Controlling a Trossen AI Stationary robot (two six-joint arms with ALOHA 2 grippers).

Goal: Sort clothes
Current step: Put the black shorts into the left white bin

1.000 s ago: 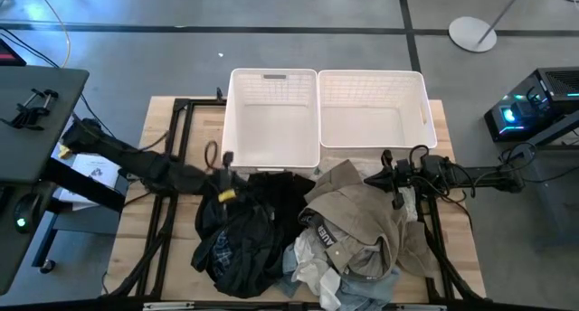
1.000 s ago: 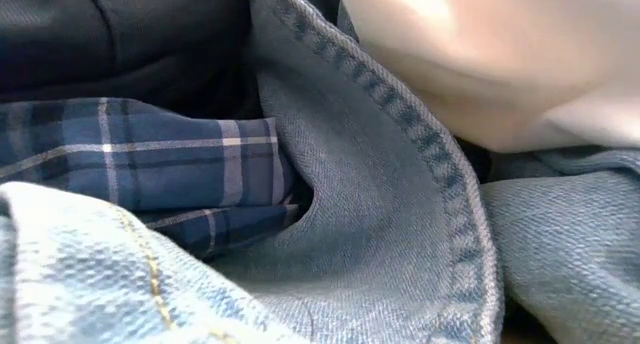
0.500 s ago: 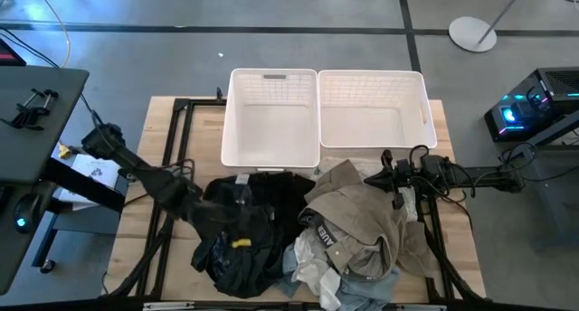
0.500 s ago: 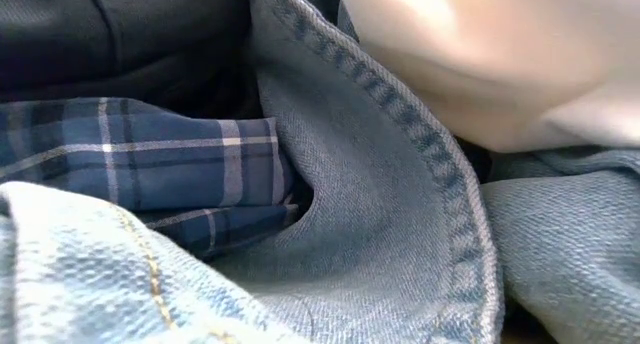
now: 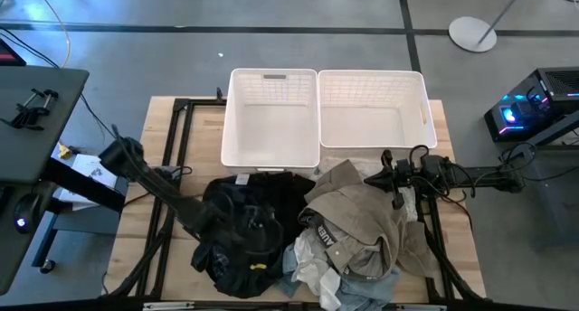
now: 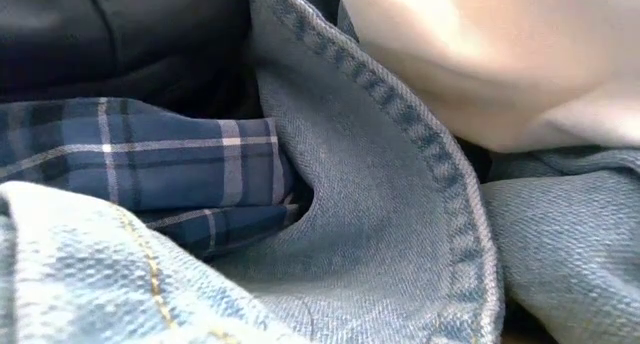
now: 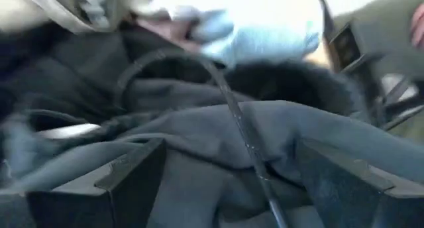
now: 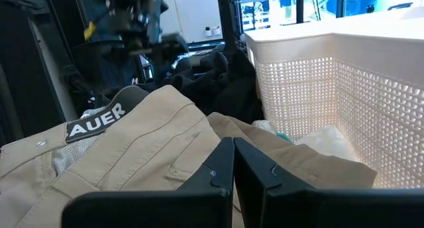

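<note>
Since both white baskets [image 5: 321, 112] look empty and the clothes [image 5: 308, 234] are all heaped just in front of them, sorting has barely begun, though the left gripper [image 5: 256, 241], fingers spread, has dropped from beside the baskets onto the black garment [image 5: 237, 243], while the right gripper [image 5: 389, 180], fingers pressed together, waits over the khaki trousers [image 5: 357, 216].

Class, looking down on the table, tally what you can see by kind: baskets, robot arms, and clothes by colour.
White baskets: 2
Robot arms: 2
Black garment: 1
Khaki garment: 1
White garment: 1
Pale blue denim: 1
Total: 8
</note>
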